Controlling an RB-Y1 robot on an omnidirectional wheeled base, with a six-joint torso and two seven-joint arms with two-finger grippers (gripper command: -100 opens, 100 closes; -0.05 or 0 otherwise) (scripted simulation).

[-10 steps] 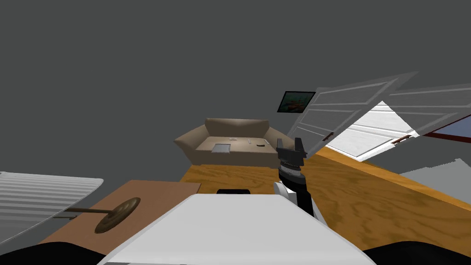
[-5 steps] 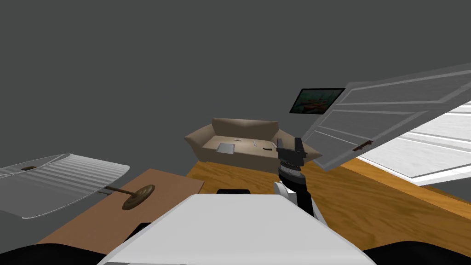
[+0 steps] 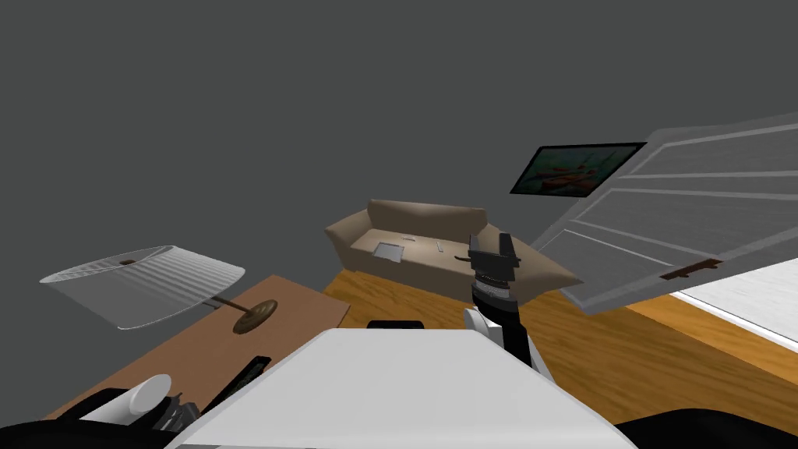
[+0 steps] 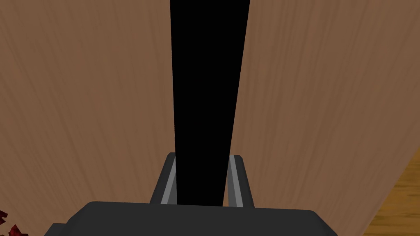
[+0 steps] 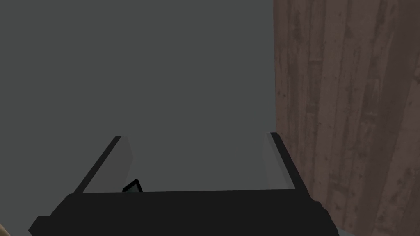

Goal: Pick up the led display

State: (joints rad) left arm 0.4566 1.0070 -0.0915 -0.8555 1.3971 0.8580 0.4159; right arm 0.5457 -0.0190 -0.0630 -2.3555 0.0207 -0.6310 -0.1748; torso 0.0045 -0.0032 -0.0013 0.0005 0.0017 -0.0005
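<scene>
Left tool [image 4: 202, 159] pinches the black led display [image 4: 207, 82] by its long sides, over the brown worktop [image 4: 82, 102] near its edge. The grasp looks made — next, a straight lift. Right tool [image 3: 491, 248] — spread, raised.

The led display [image 4: 203, 102] shows as a long, narrow slab of flat, featureless black, with straight edges and no lit digits, markings or frame to be seen. From the left gripper [image 4: 204, 155] it runs straight out toward 12 o'clock and passes beyond the picture's edge. Its near end sits between the two light grey fingers [image 4: 167, 186], which press its long sides at 9 and 3 o'clock, the jaws drawn in narrow around it. The brown, wood-grained desk [image 4: 82, 102] lies behind it on both sides. Whether the slab touches the desk or hangs clear of it cannot be told.
</scene>
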